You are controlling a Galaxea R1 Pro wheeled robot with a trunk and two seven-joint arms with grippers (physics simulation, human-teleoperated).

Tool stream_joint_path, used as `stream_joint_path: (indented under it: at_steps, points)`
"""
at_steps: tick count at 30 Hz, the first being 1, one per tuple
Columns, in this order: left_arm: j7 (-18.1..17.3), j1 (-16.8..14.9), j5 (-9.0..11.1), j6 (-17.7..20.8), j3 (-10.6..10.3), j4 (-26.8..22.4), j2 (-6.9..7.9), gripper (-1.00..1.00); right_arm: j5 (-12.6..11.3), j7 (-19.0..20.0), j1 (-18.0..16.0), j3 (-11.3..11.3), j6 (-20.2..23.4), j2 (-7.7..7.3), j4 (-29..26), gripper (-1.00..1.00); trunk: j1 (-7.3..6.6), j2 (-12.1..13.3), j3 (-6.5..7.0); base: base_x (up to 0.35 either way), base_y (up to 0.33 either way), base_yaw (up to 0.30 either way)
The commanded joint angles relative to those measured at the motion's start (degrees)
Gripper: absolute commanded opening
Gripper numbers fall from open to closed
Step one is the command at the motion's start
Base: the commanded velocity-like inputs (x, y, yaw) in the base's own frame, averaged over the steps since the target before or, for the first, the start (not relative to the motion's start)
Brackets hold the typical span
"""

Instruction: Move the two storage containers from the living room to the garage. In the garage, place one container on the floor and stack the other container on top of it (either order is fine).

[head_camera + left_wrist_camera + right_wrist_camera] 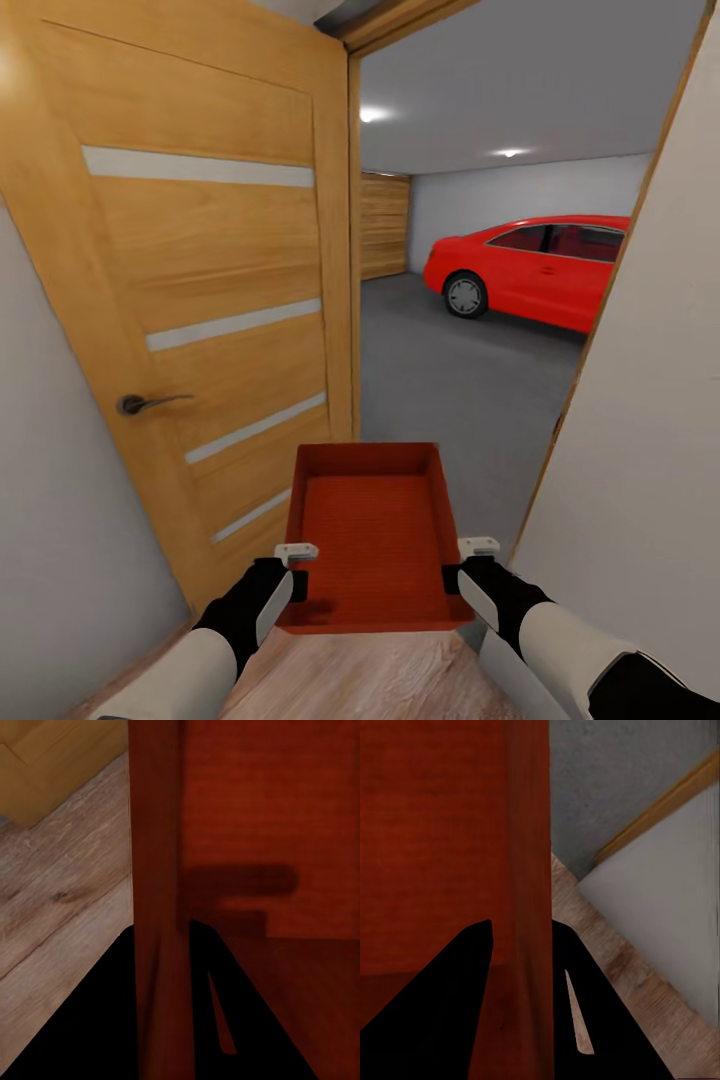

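Grey garage floor (pixel 450 390) beyond wooden doorway.

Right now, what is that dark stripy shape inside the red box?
Left wrist view: it's a shadow on the container's floor, shaped like gripper fingers, beside the wall the left gripper pinches. Head view: two ceiling lights glare white in the garage.

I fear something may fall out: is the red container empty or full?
Empty: the storage container shows only its bare ribbed bottom in the head view.
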Motion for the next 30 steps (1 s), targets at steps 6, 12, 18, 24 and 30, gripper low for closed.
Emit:
stream_joint_path:
  at_steps: [6, 12, 18, 24, 30]
  points:
    - [1.2, 0.0, -1.0, 0.7, -0.6, 1.5, 0.13, -1.00, -1.0, -0.2, -0.1, 1.3, 0.0, -0.03, -1.1, -1.00, 0.04, -0.1, -0.13, 0.004, 0.005, -0.240]
    - [1.2, 0.0, -1.0, 0.7, -0.6, 1.5, 0.13, -1.00, -1.0, -0.2, -0.1, 1.3, 0.0, -0.03, -1.1, -1.00, 0.04, -0.1, -0.13, 0.000, 0.000, -0.240]
    - [1.2, 0.0, -1.0, 0.7, -0.6, 1.5, 0.13, -1.00, -1.0, -0.2, -0.1, 1.3, 0.0, -0.03, -1.1, -1.00, 0.04, -0.1, -0.13, 0.003, 0.009, -0.192]
    - [1.2, 0.0, -1.0, 0.8, -0.6, 1.5, 0.13, -1.00, -1.0, -0.2, -0.1, 1.3, 0.0, -0.03, -1.1, -1.00, 0.04, -0.1, -0.13, 0.093, 0.177, -0.022]
    - [1.2, 0.0, -1.0, 0.9, -0.6, 1.5, 0.13, -1.00, -1.0, -0.2, -0.1, 1.4, 0.0, -0.03, -1.1, -1.00, 0.04, -0.1, -0.13, 0.147, 0.278, -0.001]
